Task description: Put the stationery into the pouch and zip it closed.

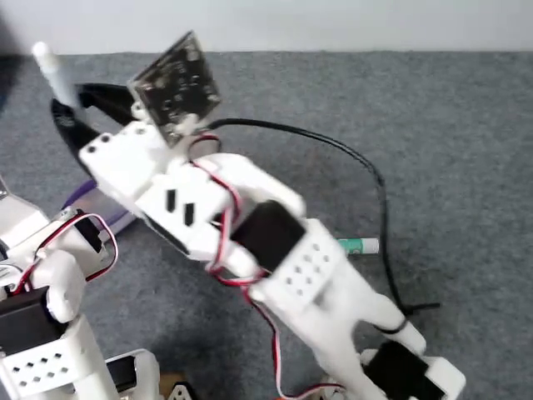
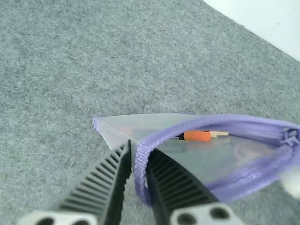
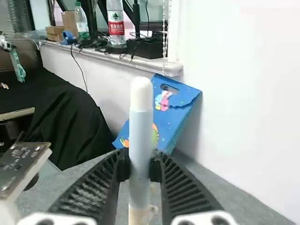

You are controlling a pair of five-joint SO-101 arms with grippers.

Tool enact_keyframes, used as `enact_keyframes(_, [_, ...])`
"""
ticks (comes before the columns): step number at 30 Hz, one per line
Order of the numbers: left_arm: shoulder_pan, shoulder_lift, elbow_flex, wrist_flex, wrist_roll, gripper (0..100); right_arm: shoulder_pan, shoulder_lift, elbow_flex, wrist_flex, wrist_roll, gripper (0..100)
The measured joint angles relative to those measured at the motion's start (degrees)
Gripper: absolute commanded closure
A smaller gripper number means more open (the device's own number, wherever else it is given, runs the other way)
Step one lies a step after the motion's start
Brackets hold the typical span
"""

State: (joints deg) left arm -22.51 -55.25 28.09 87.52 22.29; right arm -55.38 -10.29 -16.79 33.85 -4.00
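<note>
Surface: a grey felt-like mat [image 1: 450,133], above which the right arm's black camera cable [image 1: 350,154] is hung and on which a stick with a green label [image 1: 358,245] is laid, just beside the right arm. Pouch [image 2: 211,159] – clear plastic with a purple zip edge [image 2: 197,124], held up off the mat; an orange-capped item [image 2: 197,136] is seen inside it. Left gripper [image 2: 136,150]: pressed together on the purple zip edge at one end of the pouch. Right gripper [image 3: 139,164]: clamped on a pale blue pen [image 3: 140,122] with a white cap, which is held upright and clear of the mat near its far edge. Room – a white wall [image 3: 243,93], against which a blue paper bag [image 3: 180,105] is leaned; a black cloth [image 3: 65,126] is draped beside it; a ledge [image 3: 117,58] is set behind, on which a bottle [image 3: 115,21] is stood.
</note>
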Motion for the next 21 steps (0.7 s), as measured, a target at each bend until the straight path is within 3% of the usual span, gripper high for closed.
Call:
enact_keyframes(10, [-0.09,0.00,0.00,0.00,0.00,99,-0.44,2.90,13.36,-4.13,0.35,99.1])
enact_keyframes(21, [-0.09,0.00,0.00,0.00,0.00,99,-0.35,-15.74,35.16,-4.13,0.35,98.0])
